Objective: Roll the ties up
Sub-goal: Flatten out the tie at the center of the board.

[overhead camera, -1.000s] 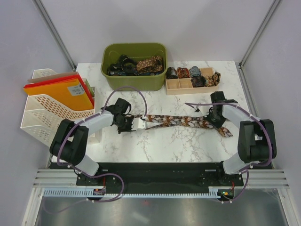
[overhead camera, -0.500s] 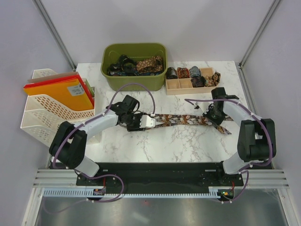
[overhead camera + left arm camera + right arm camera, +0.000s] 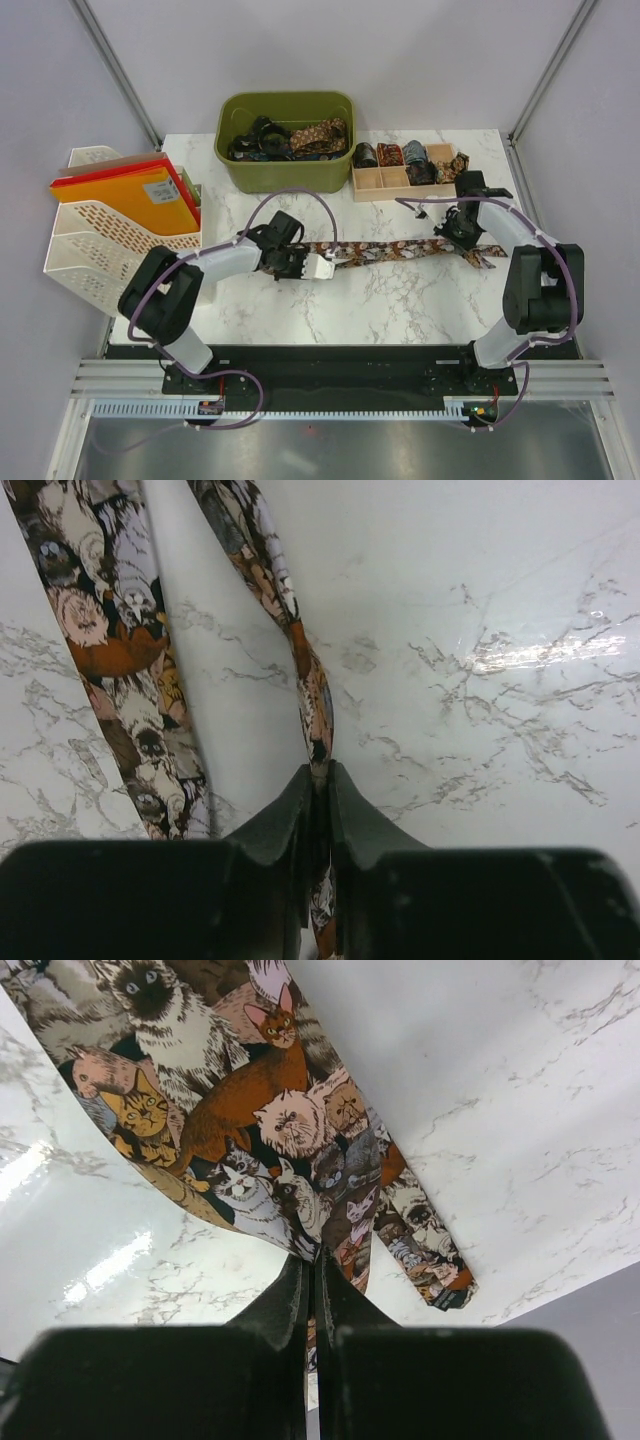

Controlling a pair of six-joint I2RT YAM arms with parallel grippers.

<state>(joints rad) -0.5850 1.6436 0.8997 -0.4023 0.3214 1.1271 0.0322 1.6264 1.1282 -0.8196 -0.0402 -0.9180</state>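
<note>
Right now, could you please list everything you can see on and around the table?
tie: one, dark with a brown and cream cat print, stretched across the middle of the table
loose ties: a heap, dark and brown-patterned, in the bin
rolled ties: several, mixed colours, in the tray
bin: one, olive green, back centre
tray: one, pale wood with compartments, back right
rack: one, white, left edge
folders: a few, orange and red, in the rack
table: one, white marble
left fingers: black, shut on a narrow part of the tie
right fingers: black, shut on the tie's wide part, at the right
</note>
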